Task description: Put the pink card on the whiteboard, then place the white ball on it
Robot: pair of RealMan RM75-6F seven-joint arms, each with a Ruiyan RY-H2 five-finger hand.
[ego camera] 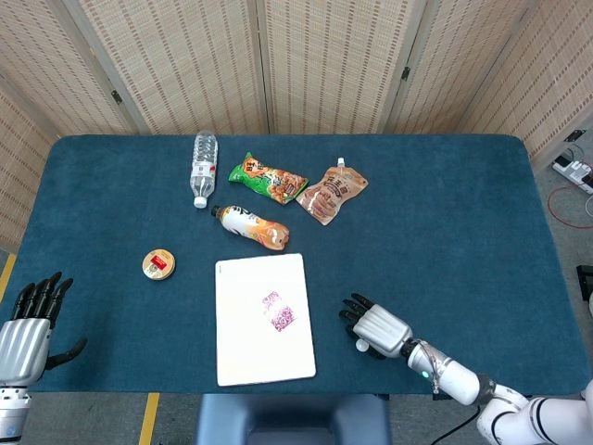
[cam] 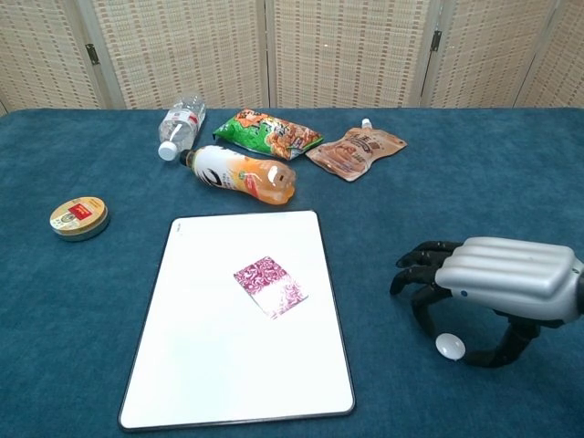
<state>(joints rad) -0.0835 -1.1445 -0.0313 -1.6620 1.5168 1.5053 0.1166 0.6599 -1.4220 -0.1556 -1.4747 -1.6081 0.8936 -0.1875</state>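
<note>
Right hand (cam: pixel 497 285) arches, fingers spread, over white ball (cam: pixel 448 346).

My right hand (cam: pixel 497 290) runs off the side of the chest view, so I can't see its wrist there. It covers little of the white ball (ego camera: pixel 361 346) in the head view. I can't tell if my fingers (cam: pixel 422 274) touch the ball. My left hand (ego camera: pixel 28 324) is cut off at the corner. The tin's (cam: pixel 79 217) label is too small to read.
</note>
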